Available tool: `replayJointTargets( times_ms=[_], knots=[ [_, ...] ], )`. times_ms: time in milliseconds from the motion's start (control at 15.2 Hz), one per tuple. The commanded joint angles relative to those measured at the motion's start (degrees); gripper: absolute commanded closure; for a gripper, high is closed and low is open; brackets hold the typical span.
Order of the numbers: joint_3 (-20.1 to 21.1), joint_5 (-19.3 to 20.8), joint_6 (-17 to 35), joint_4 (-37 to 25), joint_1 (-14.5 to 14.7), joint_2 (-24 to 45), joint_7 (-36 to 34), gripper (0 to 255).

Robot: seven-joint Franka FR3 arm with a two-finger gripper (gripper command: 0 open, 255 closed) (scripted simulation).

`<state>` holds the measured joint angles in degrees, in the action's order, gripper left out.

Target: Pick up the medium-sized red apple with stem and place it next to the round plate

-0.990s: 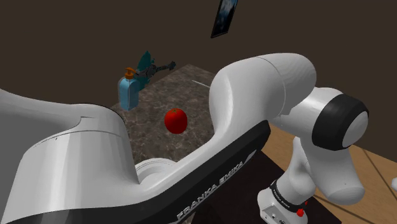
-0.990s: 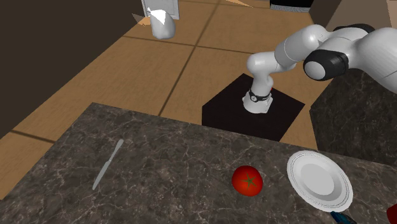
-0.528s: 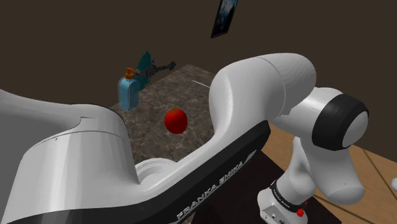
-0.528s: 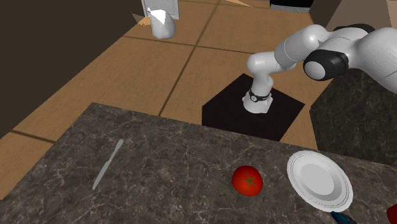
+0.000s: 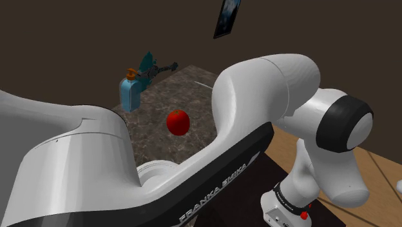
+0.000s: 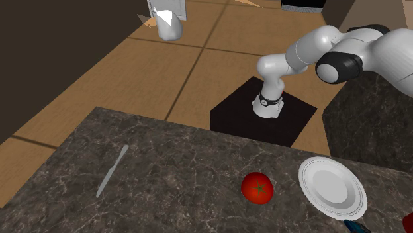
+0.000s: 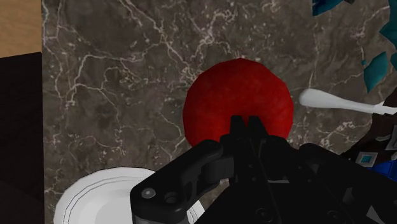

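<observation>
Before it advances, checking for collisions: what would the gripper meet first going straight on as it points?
Most likely the red apple, directly ahead of the gripper; the distance between them is unclear.

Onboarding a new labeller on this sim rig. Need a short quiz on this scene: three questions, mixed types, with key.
1. True or false: the apple lies on the plate.
2. In the wrist view, the end effector is: A) open, B) shut on the apple, C) shut on nothing.
3. Fill in: in the second exterior view, the grey utensil lies on the counter to the apple's ____.

Key: 1 false, it sits on the counter beside the plate; 2 C; 3 left.
</observation>
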<state>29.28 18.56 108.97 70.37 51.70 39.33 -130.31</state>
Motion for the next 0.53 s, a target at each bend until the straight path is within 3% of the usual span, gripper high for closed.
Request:
replayJointTargets(
  times_ms=[0, 462],
  knots=[
    [0.0, -0.1, -0.7, -0.6, 0.1, -0.1, 0.1, 255],
    [0.3, -0.5, -5.8, -5.5, 0.9, -0.5, 0.7, 255]
  ],
)
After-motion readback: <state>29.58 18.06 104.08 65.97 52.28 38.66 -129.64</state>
